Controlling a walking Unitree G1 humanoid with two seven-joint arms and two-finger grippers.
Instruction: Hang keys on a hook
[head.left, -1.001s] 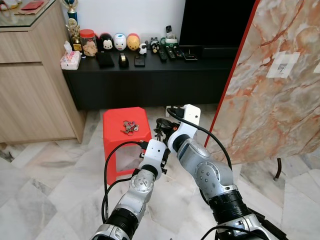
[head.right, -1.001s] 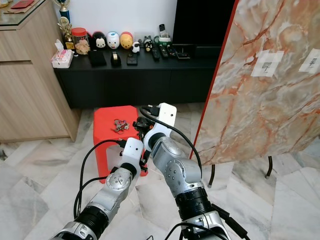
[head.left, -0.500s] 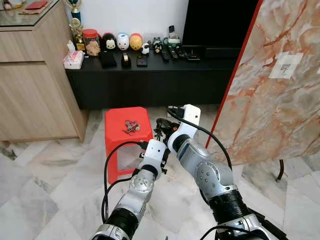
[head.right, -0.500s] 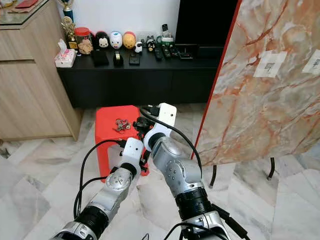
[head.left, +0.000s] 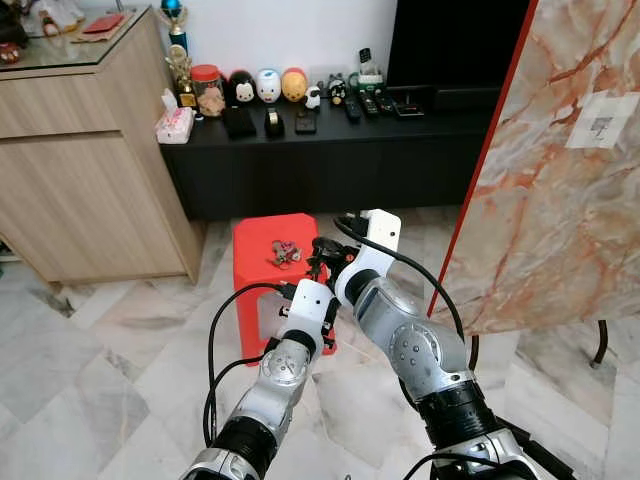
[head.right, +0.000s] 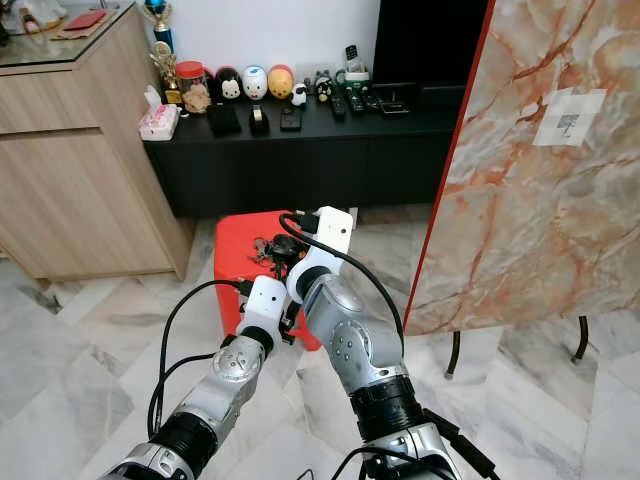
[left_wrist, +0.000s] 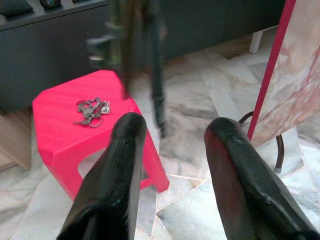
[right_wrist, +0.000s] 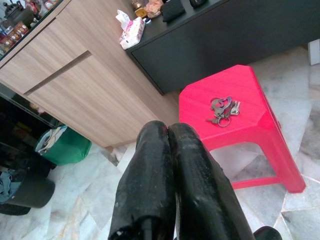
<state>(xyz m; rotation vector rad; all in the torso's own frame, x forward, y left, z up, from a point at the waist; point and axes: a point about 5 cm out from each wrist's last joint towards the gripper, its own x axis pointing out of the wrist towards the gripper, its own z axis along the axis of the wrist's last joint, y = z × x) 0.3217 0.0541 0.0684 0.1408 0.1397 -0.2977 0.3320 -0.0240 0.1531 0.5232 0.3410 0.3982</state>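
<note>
Red plastic stool (head.left: 272, 268) stands at centre frame on the marble floor (head.left: 100, 350), with the bunch of keys (head.left: 285, 251) lying loose on its top, near the middle. Compared with a second ago the whole scene has slid rightward and slightly down in the head views, so the camera has turned; the stool and keys have shifted right relative to the arms. More of the wooden cabinet (head.left: 90, 170) now shows at upper left, and the marble-patterned panel (head.left: 570, 180) with its red edge has drawn toward the right border.

Both arms are raised at lower centre. The left gripper (left_wrist: 172, 150) has its two fingers spread apart with nothing between them, pointing toward the stool. The right gripper (right_wrist: 170, 150) has its fingers pressed together, holding nothing, with the keys lying ahead of it.

Open floor lies left of the stool and in front of it. Behind it runs the black low console (head.left: 330, 150), near the stool's back edge. The panel's red edge stands just right of the arms.
</note>
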